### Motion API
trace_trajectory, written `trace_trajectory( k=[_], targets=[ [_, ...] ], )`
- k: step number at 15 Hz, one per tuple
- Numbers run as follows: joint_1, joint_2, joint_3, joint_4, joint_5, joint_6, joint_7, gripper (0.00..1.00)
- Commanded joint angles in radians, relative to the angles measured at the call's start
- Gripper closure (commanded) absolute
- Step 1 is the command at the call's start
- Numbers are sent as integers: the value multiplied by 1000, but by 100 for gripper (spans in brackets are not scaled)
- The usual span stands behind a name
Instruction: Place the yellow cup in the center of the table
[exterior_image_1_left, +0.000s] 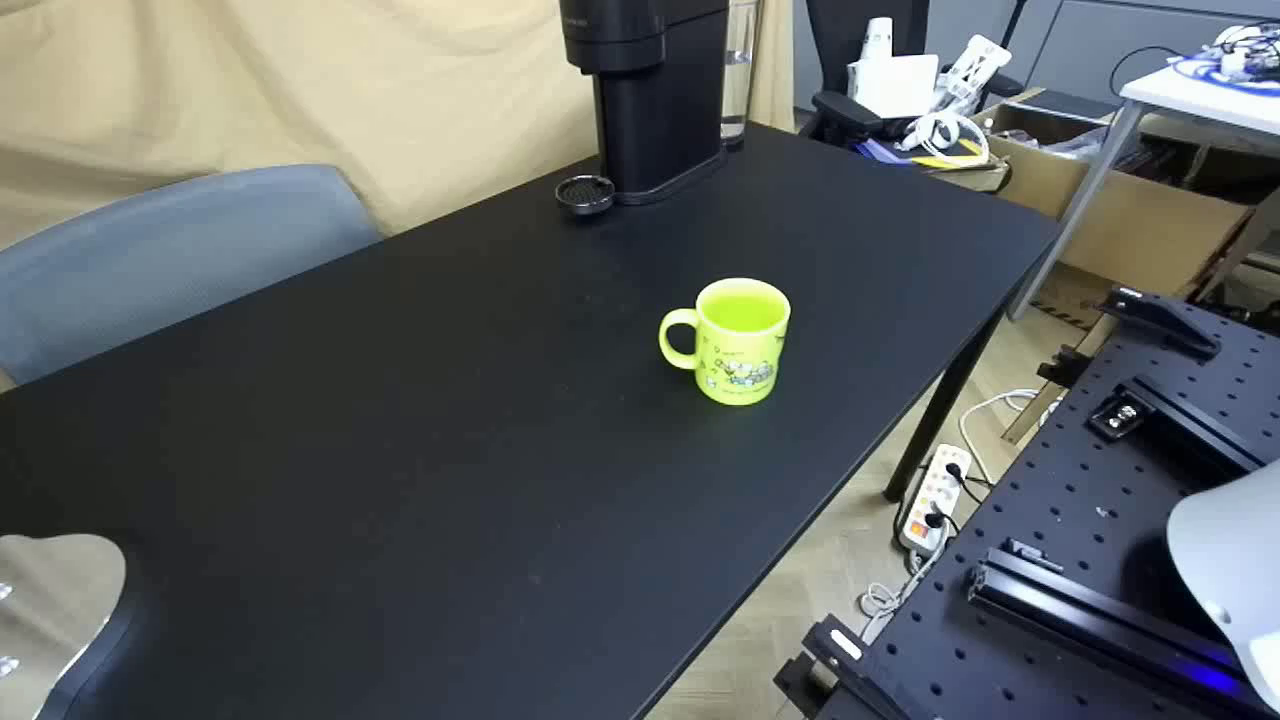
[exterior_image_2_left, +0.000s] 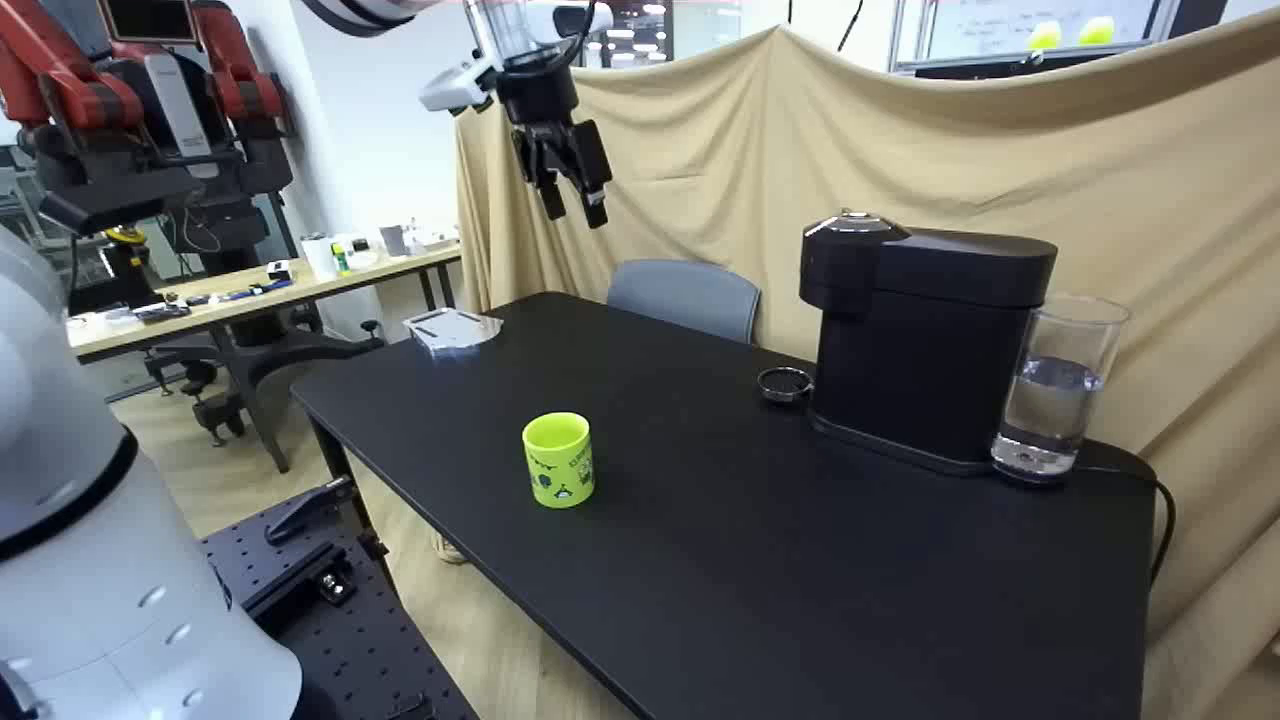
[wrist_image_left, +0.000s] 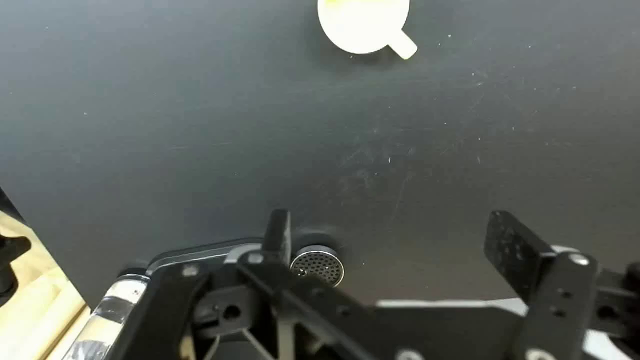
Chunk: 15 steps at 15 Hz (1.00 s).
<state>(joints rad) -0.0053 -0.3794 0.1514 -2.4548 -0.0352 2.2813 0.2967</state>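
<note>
Yellow cup (exterior_image_1_left: 738, 348) upright on black table (exterior_image_1_left: 430, 480); nearer one long edge; print perhaps cartoonish.

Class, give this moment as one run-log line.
end effector: open, empty, above black table | yellow-green mug: upright on table, not gripped, nearer the edge facing perforated bench | coffee machine: on table

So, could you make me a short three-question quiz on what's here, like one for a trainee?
1. True or false: the small round yellow-green mug stands upright on the rectangular matte-black table.
2. Which stands right beside the tall black coffee machine: (a) the mug, (b) the clear cylindrical container of liquid?
3. Is the black two-fingered tool open or shut?
Key: 1. True. 2. (b). 3. Open, gripping nothing.
</note>
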Motion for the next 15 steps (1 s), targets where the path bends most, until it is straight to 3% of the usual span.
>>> trace_trajectory(
  k=[1, 15],
  targets=[
    [9, 1, -8, 2, -4, -1, 2, 0],
    [16, -15, 0, -34, -20, 44, -8, 0]
  ],
)
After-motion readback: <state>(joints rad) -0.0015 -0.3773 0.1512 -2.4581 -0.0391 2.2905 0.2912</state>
